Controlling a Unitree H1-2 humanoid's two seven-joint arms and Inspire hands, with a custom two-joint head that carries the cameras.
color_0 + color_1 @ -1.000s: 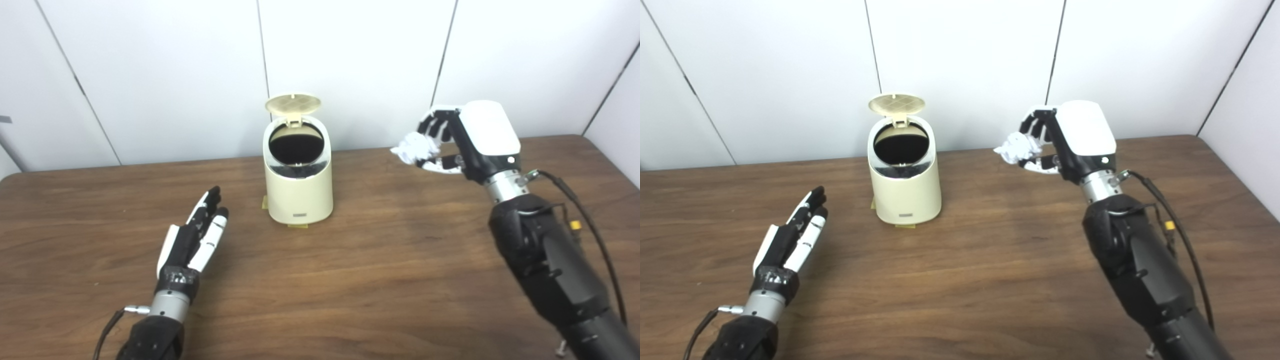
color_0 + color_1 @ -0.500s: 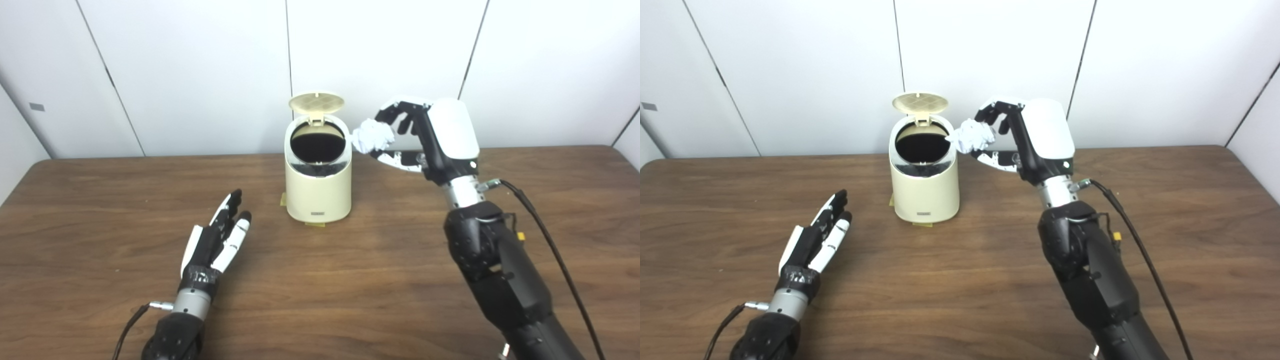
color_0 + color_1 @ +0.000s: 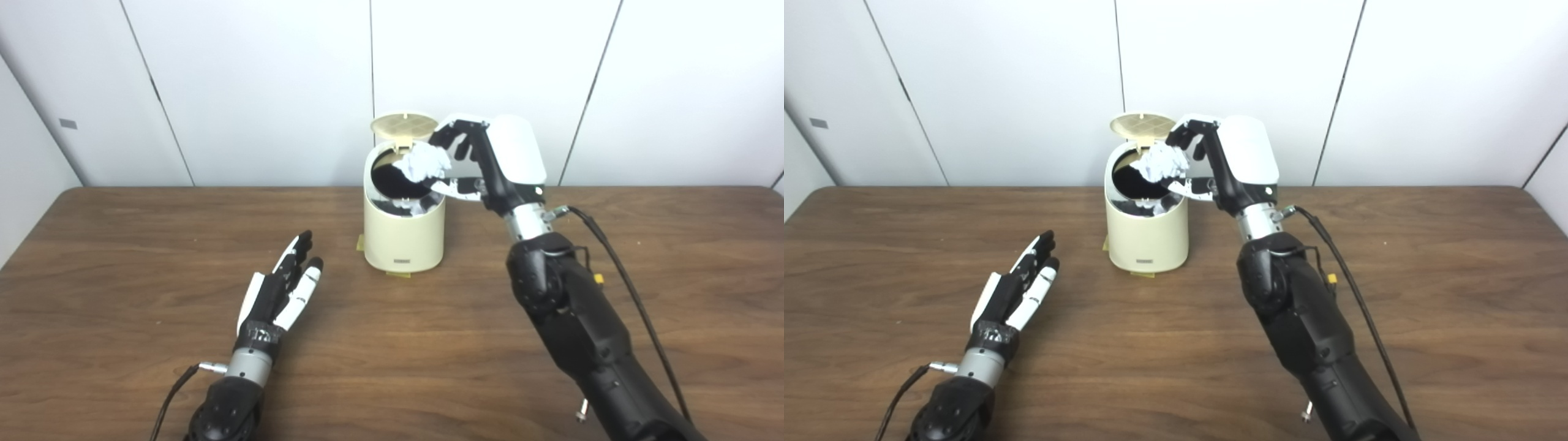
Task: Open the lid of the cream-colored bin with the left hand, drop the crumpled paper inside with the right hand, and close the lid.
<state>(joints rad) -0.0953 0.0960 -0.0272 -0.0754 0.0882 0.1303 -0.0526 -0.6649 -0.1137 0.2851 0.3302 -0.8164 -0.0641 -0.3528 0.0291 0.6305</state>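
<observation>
Right hand [image 3: 490, 160] holds crumpled paper [image 3: 422, 164] over bin [image 3: 404, 233] rim.

A brown wood-grain desk [image 3: 122, 245] is filling the lower view. White wall panels [image 3: 263, 86] with dark seams are standing behind it. Small yellowish tabs [image 3: 398, 274], possibly tape, are lying on the desk.

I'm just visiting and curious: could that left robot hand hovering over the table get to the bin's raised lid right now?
Probably yes. The left robot hand hovers open, and bare table separates it from the bin. The right robot hand holding paper crowds the lid.
</observation>
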